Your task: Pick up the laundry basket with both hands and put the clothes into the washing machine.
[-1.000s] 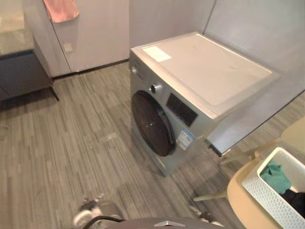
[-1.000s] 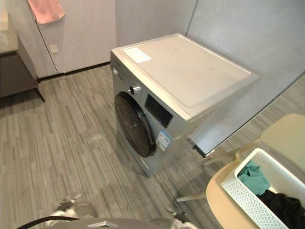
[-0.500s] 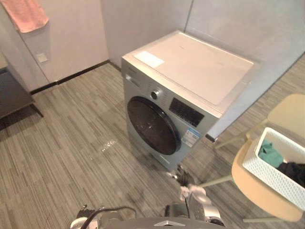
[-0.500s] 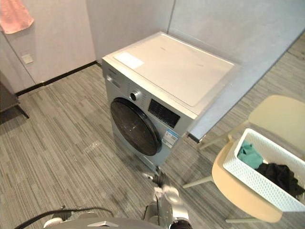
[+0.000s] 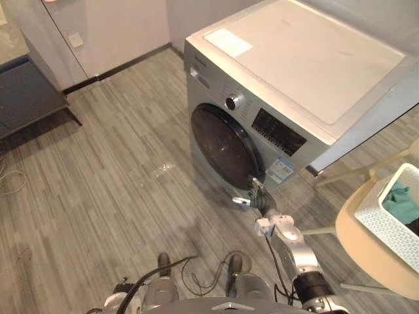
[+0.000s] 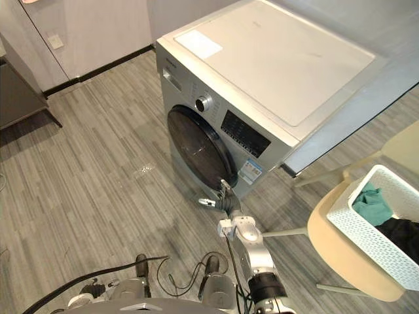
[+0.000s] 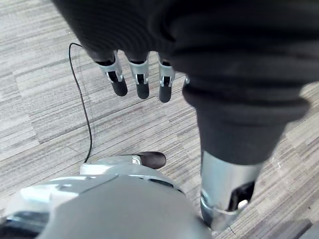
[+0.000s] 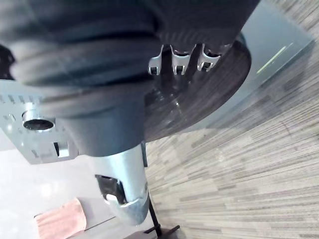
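At 1 o'clock in the head views: washing machine, silver front, pale flat top, standing on the grey plank floor. Round dark door closed; control knob just above it at 12 o'clock of the door.

Right hand: reached forward and low, at 5 o'clock of the door's rim. Fingers straight and loosely spread in front of the dark glass, thumb out to the side. Nothing held. Very near the door, but contact cannot be confirmed.

Left hand: hanging above the floor. Fingers straight and relaxed in a row, thumb apart from them. Nothing held.

Laundry basket: white, perforated walls, at 4 o'clock near the edge of the head views. It sits on the seat of a beige chair, well apart from both hands. Inside it: a teal garment on the side nearer the washer, a black garment touching it on the far side. Clothes are in the basket, none in the machine.

Also noted: dark low cabinet against the wall at 10 o'clock; pink towel visible in the right wrist view.
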Tool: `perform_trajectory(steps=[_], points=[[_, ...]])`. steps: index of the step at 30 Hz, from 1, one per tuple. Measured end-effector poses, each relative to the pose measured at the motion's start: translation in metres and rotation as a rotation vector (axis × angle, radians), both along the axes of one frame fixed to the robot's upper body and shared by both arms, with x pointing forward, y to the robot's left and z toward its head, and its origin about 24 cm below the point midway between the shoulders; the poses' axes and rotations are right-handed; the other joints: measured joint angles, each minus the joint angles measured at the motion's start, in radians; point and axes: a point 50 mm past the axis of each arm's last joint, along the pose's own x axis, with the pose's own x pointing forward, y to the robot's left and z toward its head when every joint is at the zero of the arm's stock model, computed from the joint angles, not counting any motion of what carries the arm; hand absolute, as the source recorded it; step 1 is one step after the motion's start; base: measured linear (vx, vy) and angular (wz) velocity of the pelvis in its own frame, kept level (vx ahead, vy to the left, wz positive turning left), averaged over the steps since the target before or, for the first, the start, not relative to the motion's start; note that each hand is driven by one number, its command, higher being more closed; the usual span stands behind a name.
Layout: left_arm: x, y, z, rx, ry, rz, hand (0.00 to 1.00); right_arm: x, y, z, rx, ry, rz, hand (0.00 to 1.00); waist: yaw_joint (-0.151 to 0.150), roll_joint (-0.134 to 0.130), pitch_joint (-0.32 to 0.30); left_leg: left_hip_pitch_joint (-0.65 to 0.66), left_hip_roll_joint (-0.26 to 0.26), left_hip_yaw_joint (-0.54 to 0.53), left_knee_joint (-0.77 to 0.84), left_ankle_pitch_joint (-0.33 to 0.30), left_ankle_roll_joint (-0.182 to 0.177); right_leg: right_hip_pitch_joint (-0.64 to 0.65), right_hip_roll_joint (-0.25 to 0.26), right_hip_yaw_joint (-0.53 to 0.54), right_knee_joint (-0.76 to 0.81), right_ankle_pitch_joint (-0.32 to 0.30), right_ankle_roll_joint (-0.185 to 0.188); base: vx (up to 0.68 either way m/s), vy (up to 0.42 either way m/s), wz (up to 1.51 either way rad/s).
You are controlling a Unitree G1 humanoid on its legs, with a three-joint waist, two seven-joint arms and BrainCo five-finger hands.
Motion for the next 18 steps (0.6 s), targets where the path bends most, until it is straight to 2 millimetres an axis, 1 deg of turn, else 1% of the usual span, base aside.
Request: perform_trajectory(steps=[1,2,3,4,5,6,8,9,10,11,13,15,17,18], points=[[0.001,0.0,0.0,0.0,-0.002,-0.001,0.0,0.008,-0.001,0.009,-0.018,-0.033,0.013,0.0,0.0,0.007,0.007,-0.007,-0.003,0.0,-0.007,0.017,0.004,-0.006,-0.001,0.002,-0.005,0.016,0.004,0.06,0.042,-0.05],[0.002,0.0,0.0,0.0,-0.005,-0.002,0.0,0.012,-0.002,0.014,-0.03,-0.047,0.015,0.0,0.0,0.01,0.012,-0.01,-0.005,0.0,-0.007,0.022,0.003,-0.006,-0.001,0.002,-0.009,0.021,0.004,0.08,0.03,-0.03],[0.005,-0.001,0.001,0.001,-0.011,-0.007,0.0,0.019,-0.007,0.023,-0.054,-0.074,0.016,0.0,0.001,0.014,0.023,-0.013,-0.011,0.0,-0.006,0.028,0.012,-0.007,-0.005,0.002,-0.014,0.03,0.004,0.08,0.033,0.01],[0.008,-0.002,0.002,0.001,-0.018,-0.017,0.0,0.029,-0.012,0.034,-0.078,-0.106,0.016,0.0,0.002,0.018,0.036,-0.013,-0.017,0.0,-0.006,0.03,0.013,-0.007,-0.011,0.001,-0.015,0.032,0.006,0.07,0.036,0.0],[0.01,-0.002,0.002,-0.001,-0.025,-0.018,0.0,0.034,-0.015,0.04,-0.094,-0.122,0.015,0.0,0.001,0.021,0.041,-0.014,-0.02,0.001,-0.006,0.03,0.013,-0.008,-0.014,0.001,-0.015,0.034,0.007,0.07,0.039,0.0],[0.012,-0.003,0.003,-0.01,-0.038,-0.009,0.0,0.043,-0.021,0.049,-0.123,-0.14,0.004,0.0,-0.001,0.026,0.048,-0.014,-0.023,0.002,-0.006,0.03,0.013,-0.008,-0.016,0.001,-0.016,0.042,0.013,0.05,0.032,0.02],[0.019,-0.006,0.006,-0.018,-0.077,-0.016,0.0,0.064,-0.04,0.074,-0.2,-0.186,-0.053,0.0,0.001,0.046,0.065,-0.014,-0.024,0.002,-0.008,0.03,0.013,-0.009,-0.016,0.002,-0.02,0.079,0.019,0.04,0.054,0.04],[0.022,-0.007,0.007,-0.017,-0.09,-0.024,0.0,0.068,-0.044,0.081,-0.214,-0.2,-0.067,0.0,0.001,0.05,0.07,-0.015,-0.024,0.002,-0.008,0.03,0.013,-0.009,-0.017,0.002,-0.021,0.086,0.021,0.03,0.064,0.02],[0.025,-0.008,0.008,-0.017,-0.106,-0.035,0.0,0.076,-0.053,0.095,-0.239,-0.227,-0.096,0.0,0.004,0.058,0.077,-0.02,-0.025,0.002,-0.008,0.03,0.013,-0.017,-0.017,0.003,-0.021,0.101,0.021,0.01,0.051,-0.02],[0.028,-0.009,0.009,-0.018,-0.119,-0.039,0.0,0.08,-0.052,0.102,-0.278,-0.243,-0.071,0.0,0.006,0.063,0.08,-0.031,-0.024,0.002,-0.007,0.03,0.013,-0.029,-0.017,0.003,-0.021,0.114,0.024,0.0,0.047,-0.07],[0.035,-0.012,0.012,-0.024,-0.153,-0.044,0.0,0.087,-0.048,0.116,-0.284,-0.277,-0.067,0.0,0.012,0.073,0.097,-0.045,-0.026,0.003,-0.008,0.032,0.016,-0.046,-0.019,0.01,-0.021,0.128,0.022,-0.01,0.04,-0.08],[0.037,-0.014,0.013,-0.028,-0.169,-0.047,0.0,0.092,-0.047,0.123,-0.3,-0.286,-0.068,0.0,0.013,0.08,0.103,-0.053,-0.031,0.008,-0.009,0.035,0.021,-0.062,-0.021,0.025,-0.021,0.144,0.023,-0.03,0.049,-0.1],[0.04,-0.015,0.015,-0.029,-0.183,-0.054,0.0,0.097,-0.045,0.135,-0.325,-0.315,-0.068,0.0,0.01,0.088,0.115,-0.064,-0.04,0.015,-0.01,0.042,0.031,-0.076,-0.028,0.033,-0.025,0.153,0.022,-0.05,0.057,-0.1],[0.043,-0.015,0.016,-0.034,-0.202,-0.047,0.0,0.102,-0.042,0.145,-0.329,-0.341,-0.078,0.0,0.004,0.094,0.131,-0.073,-0.048,0.017,-0.013,0.049,0.04,-0.082,-0.032,0.04,-0.039,0.156,0.022,-0.11,0.067,-0.11]])
